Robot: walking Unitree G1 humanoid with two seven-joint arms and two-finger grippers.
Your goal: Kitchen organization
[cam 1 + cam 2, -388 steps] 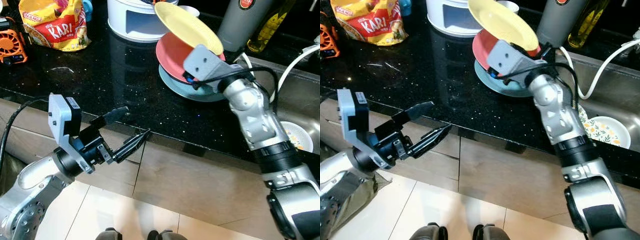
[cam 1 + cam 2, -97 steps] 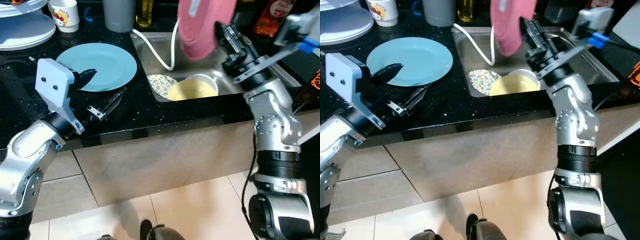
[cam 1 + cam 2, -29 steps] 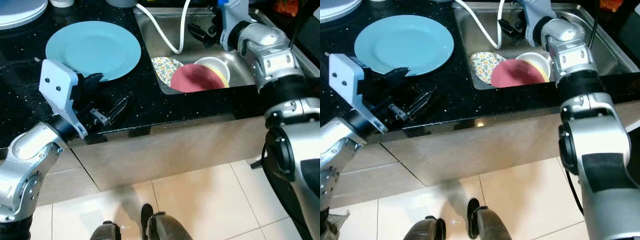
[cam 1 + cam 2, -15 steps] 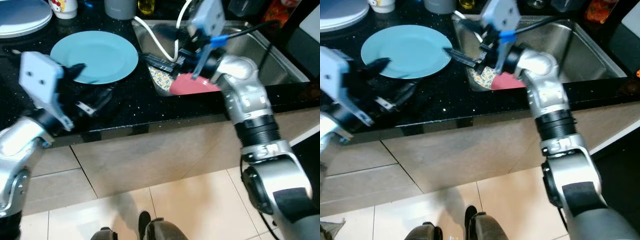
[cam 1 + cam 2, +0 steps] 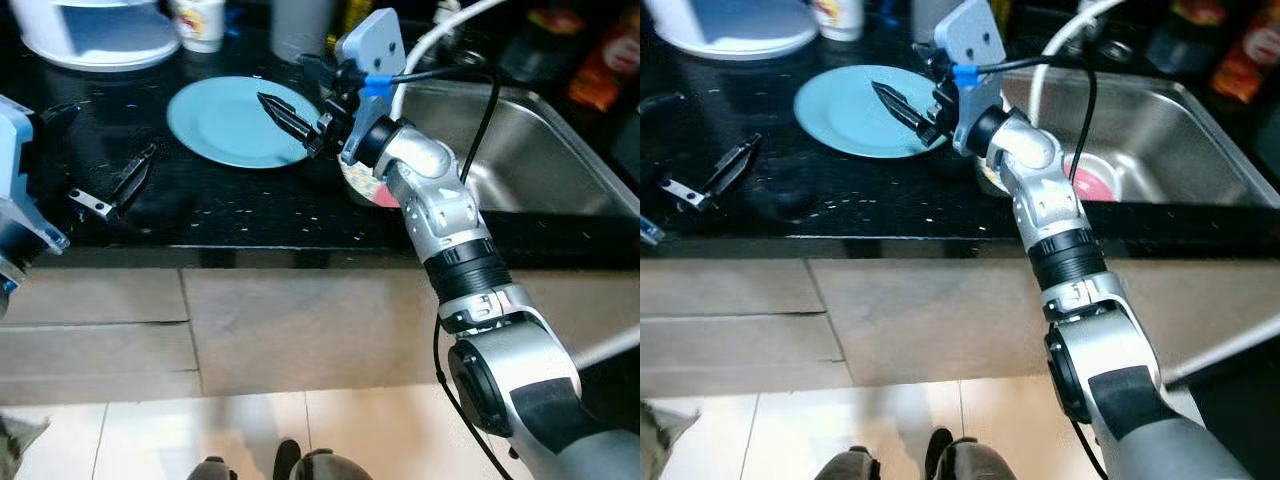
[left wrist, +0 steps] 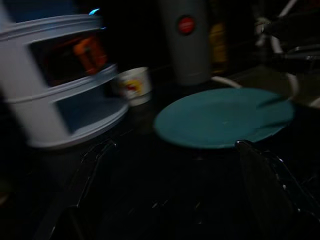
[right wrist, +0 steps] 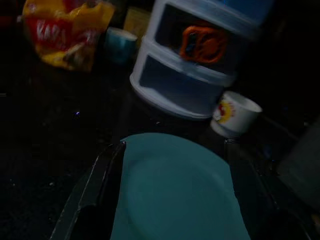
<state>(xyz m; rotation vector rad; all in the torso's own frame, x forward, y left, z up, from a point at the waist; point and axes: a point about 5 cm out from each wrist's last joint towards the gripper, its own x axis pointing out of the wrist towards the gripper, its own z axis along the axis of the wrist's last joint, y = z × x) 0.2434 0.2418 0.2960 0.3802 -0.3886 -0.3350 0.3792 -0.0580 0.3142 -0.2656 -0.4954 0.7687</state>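
Note:
A teal plate [image 5: 228,122] lies flat on the black counter [image 5: 250,215]. My right gripper [image 5: 283,82] hovers over the plate's right edge, open and empty; the right wrist view has the plate [image 7: 175,195] between its two fingers [image 7: 97,182]. A pink plate [image 5: 1097,181] rests in the steel sink [image 5: 530,140], beside a patterned plate [image 5: 351,182]. My left gripper [image 5: 112,128] stands open and empty over the counter, left of the teal plate [image 6: 225,117].
A white tiered container [image 5: 100,28], a printed mug [image 5: 200,18] and a grey bottle [image 5: 300,22] line the counter's back. A white hose [image 5: 440,32] curves over the sink. A yellow snack bag [image 7: 65,32] lies further left. The counter edge drops to a tiled floor [image 5: 250,440].
The camera has turned left. My right gripper let the pink plate go in the sink and swung left, from the sink to above the teal plate. The left arm stays open.

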